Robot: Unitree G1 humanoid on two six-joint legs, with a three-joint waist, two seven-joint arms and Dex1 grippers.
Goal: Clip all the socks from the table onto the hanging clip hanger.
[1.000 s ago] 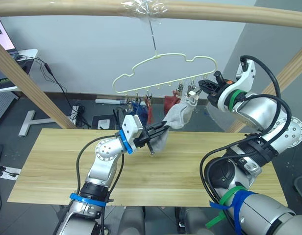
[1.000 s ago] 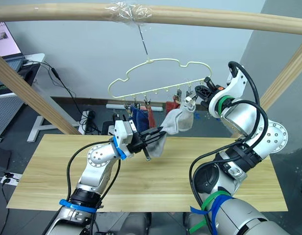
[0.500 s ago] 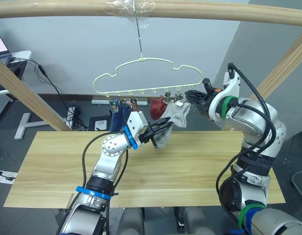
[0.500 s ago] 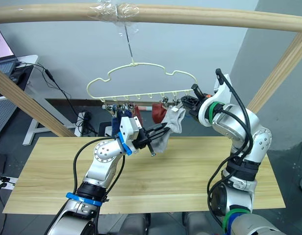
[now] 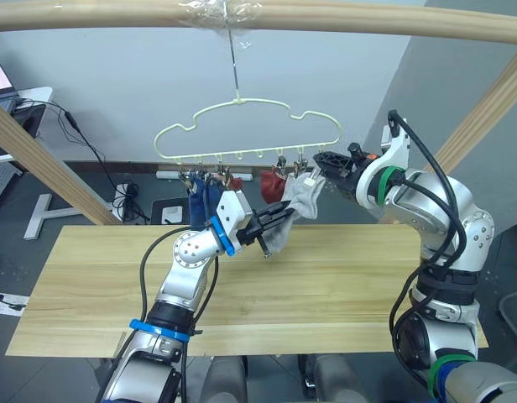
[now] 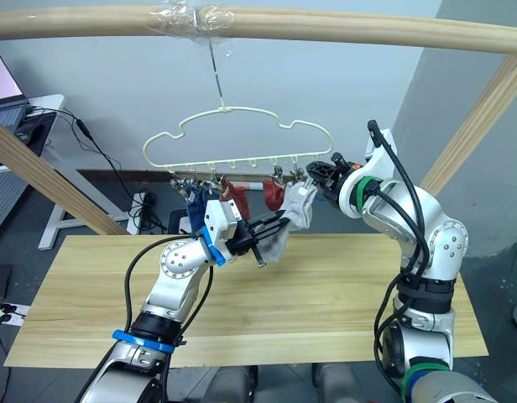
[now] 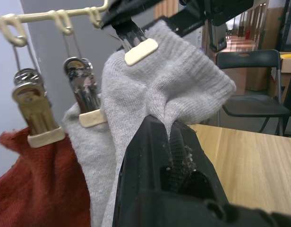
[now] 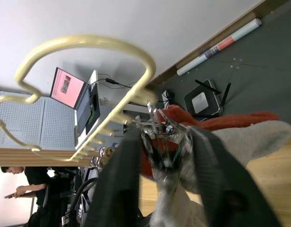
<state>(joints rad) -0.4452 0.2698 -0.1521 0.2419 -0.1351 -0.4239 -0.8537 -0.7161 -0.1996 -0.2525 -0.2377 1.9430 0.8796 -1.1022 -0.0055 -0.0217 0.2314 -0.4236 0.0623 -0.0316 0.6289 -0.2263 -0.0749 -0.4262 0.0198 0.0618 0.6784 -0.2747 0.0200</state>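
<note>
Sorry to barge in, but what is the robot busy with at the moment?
It is hanging socks. The left tool is shut on a light grey sock, holding it up at the end clip of the yellow clip hanger, while the right tool lets go of that clip. Another grey sock, rust red socks and blue socks already hang there. The table carries no socks.
</note>
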